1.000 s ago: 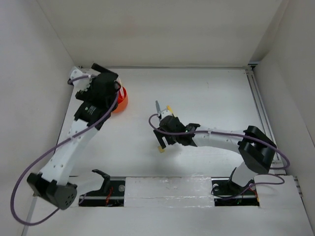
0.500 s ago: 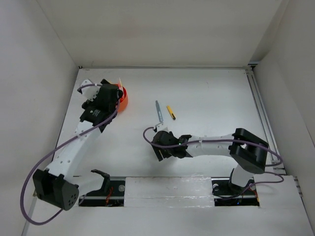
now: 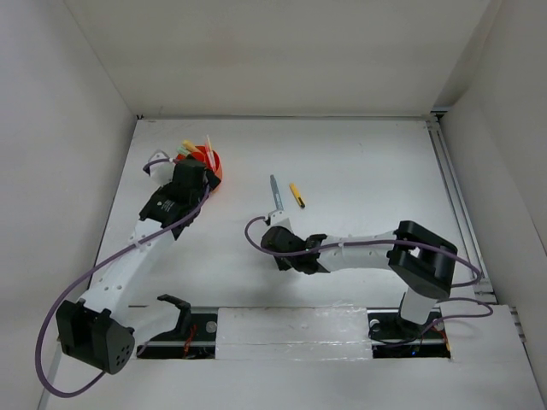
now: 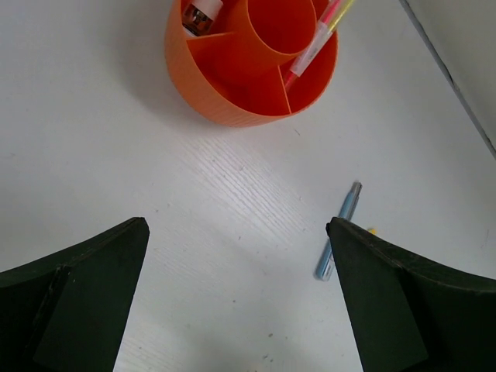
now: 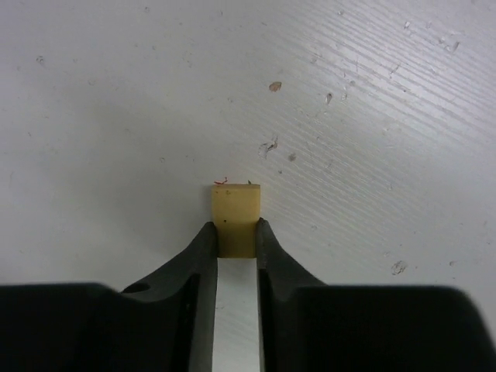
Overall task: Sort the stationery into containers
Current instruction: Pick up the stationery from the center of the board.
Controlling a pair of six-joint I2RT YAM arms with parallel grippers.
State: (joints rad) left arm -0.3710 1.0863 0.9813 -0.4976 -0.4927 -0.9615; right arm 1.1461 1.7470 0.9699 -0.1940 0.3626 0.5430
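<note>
Your right tool (image 5: 236, 236) is almost closed, its tips pinching the eraser (image 5: 235, 208) by its rear part only, the front sticking out past them; whether the eraser rests on the worktop (image 5: 364, 101) or sits just off it, you cannot tell from the wrist view; the grip looks shallow, so a quick lift or swing could let the eraser twist out or pop free, and a piece that small could bounce away; from above, this tool sits low near mid-worktop, with the grey pen (image 3: 274, 193) and yellow pen (image 3: 296, 195) lying just beyond it; the cup (image 4: 205, 97) is well apart, off to the left; your left tool (image 4: 238, 229) hangs wide open and empty near that cup, so carrying the eraser over risks the arms meeting unless one gives way; a pink pen (image 4: 314, 43) leans in one compartment, and a careless drop might strike it.
</note>
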